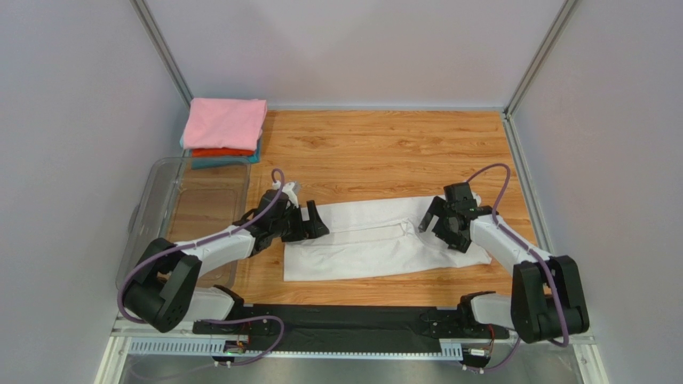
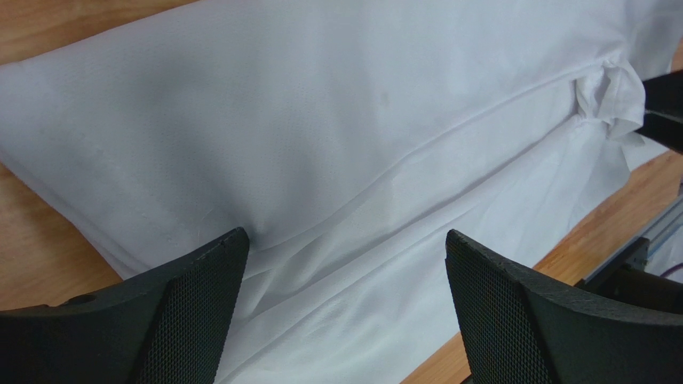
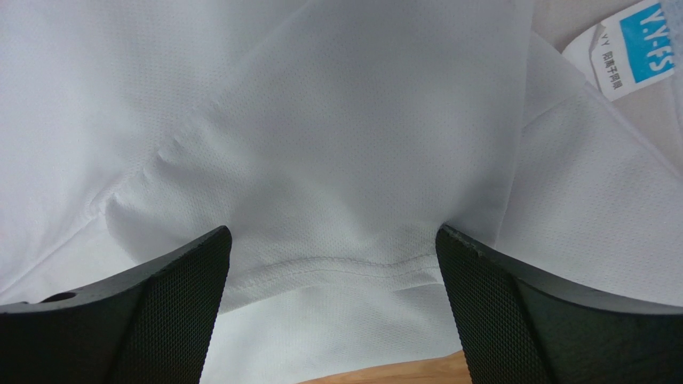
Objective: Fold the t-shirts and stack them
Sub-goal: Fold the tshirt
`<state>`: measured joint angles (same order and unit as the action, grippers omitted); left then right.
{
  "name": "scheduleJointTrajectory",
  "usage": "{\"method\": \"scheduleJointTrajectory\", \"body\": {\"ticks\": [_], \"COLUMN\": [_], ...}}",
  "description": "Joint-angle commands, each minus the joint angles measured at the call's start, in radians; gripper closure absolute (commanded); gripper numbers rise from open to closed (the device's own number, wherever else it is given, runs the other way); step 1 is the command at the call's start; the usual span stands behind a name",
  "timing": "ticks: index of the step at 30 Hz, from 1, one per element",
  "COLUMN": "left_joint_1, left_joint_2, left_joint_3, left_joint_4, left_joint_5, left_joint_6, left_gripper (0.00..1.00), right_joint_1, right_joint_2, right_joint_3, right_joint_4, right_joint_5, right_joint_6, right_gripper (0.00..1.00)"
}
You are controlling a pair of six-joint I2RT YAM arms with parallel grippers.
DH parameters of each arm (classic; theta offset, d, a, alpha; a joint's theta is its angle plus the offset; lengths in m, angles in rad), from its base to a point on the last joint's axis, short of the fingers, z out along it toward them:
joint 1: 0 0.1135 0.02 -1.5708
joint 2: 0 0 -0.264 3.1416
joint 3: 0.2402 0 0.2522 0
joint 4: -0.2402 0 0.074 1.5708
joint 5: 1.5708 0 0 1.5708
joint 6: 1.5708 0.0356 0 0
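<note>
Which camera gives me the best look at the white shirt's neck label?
Right wrist: the neck label sits top right, blue patch and print legible, partly cropped. Top external and left wrist show the white t-shirt but no label.

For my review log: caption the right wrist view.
Open right tool over the white t-shirt, blue label top right.

The top camera looked down from behind. Both wrist cameras sat close over the white t-shirt (image 1: pixel 361 248), which all shared.
</note>
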<state>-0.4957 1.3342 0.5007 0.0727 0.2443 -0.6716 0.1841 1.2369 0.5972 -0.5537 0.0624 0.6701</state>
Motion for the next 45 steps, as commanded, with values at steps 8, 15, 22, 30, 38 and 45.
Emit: {"method": "scheduleJointTrajectory", "body": {"ticks": [8,15,22,30,38,45], "left_joint_1": [-0.206,-0.4,-0.558,-0.768,-0.82,-0.842], "left_joint_2": [-0.214,-0.356,-0.23,-0.029,0.091,-0.075], "left_joint_3": [-0.24,-0.289,-0.255,-0.159,-0.074,-0.021], "left_joint_4": [0.067,0.035,0.117,0.242,0.285,0.15], "left_joint_5": [-0.091,-0.275,-0.335,-0.454,-0.457,-0.484], "left_joint_6": [-0.273,-0.408,-0.496,-0.617,-0.634,-0.524], "left_gripper": [0.0,0.0,0.0,0.0,0.0,0.0], "right_joint_1": [-0.015,0.003,0.071,0.146,0.213,0.215], "right_joint_2": [0.38,0.654,0.869,1.036,1.104,0.968], "right_joint_3": [0.3,0.594,0.851,1.084,1.188,1.184], "right_joint_4": [0.139,0.136,0.101,0.075,0.094,0.058], "right_joint_5": [-0.006,-0.177,-0.292,-0.289,-0.28,-0.263], "right_joint_6": [-0.161,-0.256,-0.325,-0.337,-0.365,-0.385], "right_gripper": [0.0,0.0,0.0,0.0,0.0,0.0]}}
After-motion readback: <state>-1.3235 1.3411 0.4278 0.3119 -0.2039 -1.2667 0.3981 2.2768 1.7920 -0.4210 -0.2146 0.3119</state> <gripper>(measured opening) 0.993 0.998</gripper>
